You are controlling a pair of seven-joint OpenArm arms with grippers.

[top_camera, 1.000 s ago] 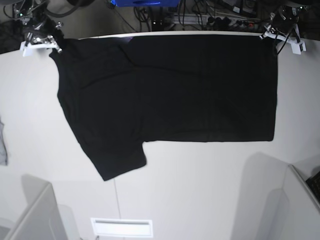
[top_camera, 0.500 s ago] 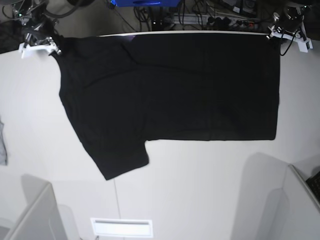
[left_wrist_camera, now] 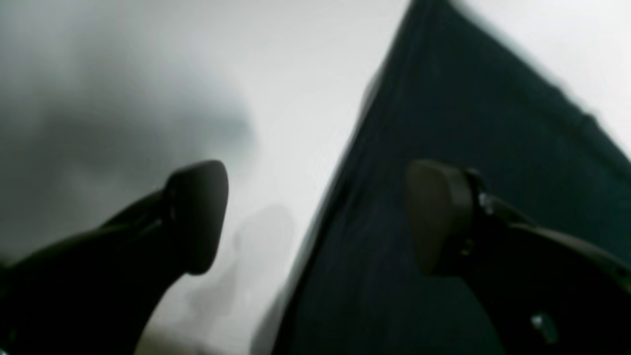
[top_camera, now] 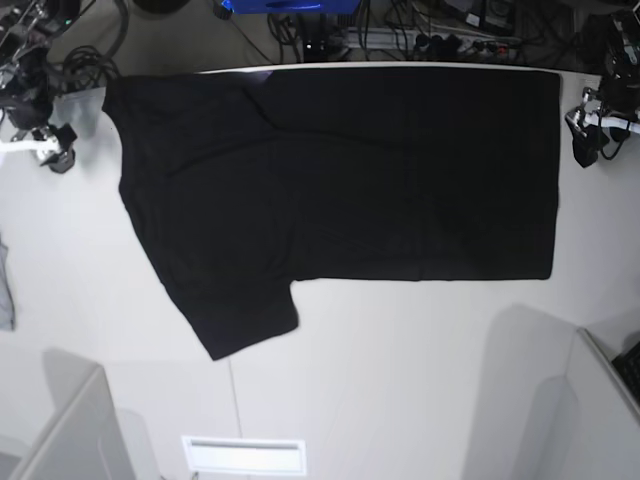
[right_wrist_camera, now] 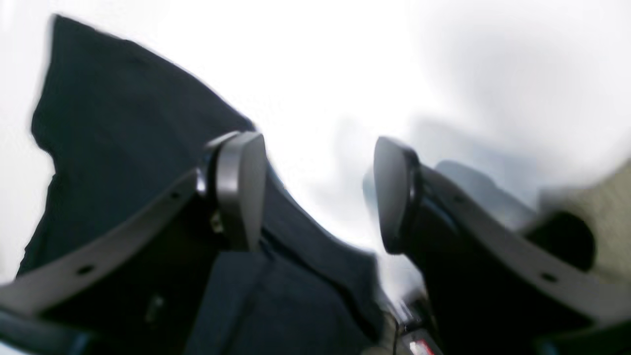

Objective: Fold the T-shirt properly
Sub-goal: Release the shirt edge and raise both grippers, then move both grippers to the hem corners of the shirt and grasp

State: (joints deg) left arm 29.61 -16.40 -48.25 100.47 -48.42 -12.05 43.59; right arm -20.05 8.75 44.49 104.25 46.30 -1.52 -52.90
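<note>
Fingers on both of my arms stand apart with nothing between them. On the left wrist camera I see the left gripper [left_wrist_camera: 315, 217] hanging above the worktop [left_wrist_camera: 276, 98], one finger [left_wrist_camera: 197, 217] over bare white surface and the other over the black T-shirt [left_wrist_camera: 443, 123], whose straight edge runs up between the two pads. On the right wrist camera the right gripper [right_wrist_camera: 315, 192] is likewise spread wide; one finger [right_wrist_camera: 241, 187] sits above the dark cloth [right_wrist_camera: 123, 148] and the other above pale worktop [right_wrist_camera: 345, 64]. Both wrist views are blurred, but neither pad touches the fabric.

From the base camera, the T-shirt [top_camera: 340, 170] lies flat on the white worktop [top_camera: 400, 380], spread wide along the far edge and reaching from the far left corner almost to the right side. One short sleeve [top_camera: 235, 315] sticks out toward the near side at the left. A thin sliver of blue [top_camera: 258, 77] shows at the far edge. My left gripper [top_camera: 588, 135] is just beside the shirt's right edge, off the cloth. My right gripper [top_camera: 50, 150] is at the far left, apart from the shirt's left edge. A small grey scrap [top_camera: 6, 285] lies at the left border, well apart from the shirt.
</note>
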